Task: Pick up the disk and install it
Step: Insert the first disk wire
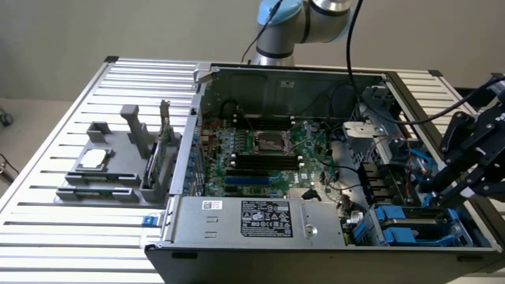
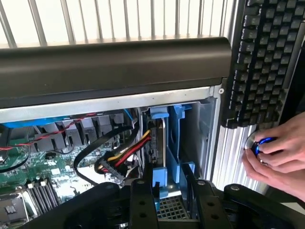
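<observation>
Left to right in the exterior view: grey fixture [image 1: 106, 174] holding a small silver chip [image 1: 94, 157], then open computer case [image 1: 236, 71] with motherboard [image 1: 261, 157]. At four o'clock of the case, disk [image 1: 412, 228] seated in the blue bay. Just above it, at two o'clock, gripper [image 1: 465, 192], fingers [image 2: 143, 205] apart, gripping nothing.

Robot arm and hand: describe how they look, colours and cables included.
The arm has silver-grey tubular segments with a light blue joint cap; a black cable runs down from it. The hand is black, built of angular linkage bars, with black fingers.
</observation>
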Robot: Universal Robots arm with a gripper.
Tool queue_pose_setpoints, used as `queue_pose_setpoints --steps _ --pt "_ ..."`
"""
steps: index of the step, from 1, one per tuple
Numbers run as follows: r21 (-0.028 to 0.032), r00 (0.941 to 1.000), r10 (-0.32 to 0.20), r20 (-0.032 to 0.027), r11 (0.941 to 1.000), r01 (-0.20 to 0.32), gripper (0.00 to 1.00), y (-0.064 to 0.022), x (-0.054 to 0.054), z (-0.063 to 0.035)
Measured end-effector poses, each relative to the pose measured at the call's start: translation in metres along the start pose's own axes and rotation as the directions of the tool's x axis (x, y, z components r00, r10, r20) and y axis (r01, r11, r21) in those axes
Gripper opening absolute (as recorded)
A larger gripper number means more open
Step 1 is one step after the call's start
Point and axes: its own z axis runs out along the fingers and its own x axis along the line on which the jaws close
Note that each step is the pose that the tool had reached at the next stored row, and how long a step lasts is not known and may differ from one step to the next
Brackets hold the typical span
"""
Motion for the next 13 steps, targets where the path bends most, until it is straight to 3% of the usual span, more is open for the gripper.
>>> queue_pose_setpoints --steps 7,10,13 --pt "0.0033 1.0 -0.003 -0.0051 1.0 0.003 0.36 -0.0068 -0.006 -0.0178" --pt "0.0032 1.0 -0.004 -0.0068 1.0 0.004 0.36 -0.0107 -0.006 -0.0176" --pt "0.0032 0.9999 -0.005 -0.0101 1.0 0.006 0.36 -0.0197 -0.007 -0.0142"
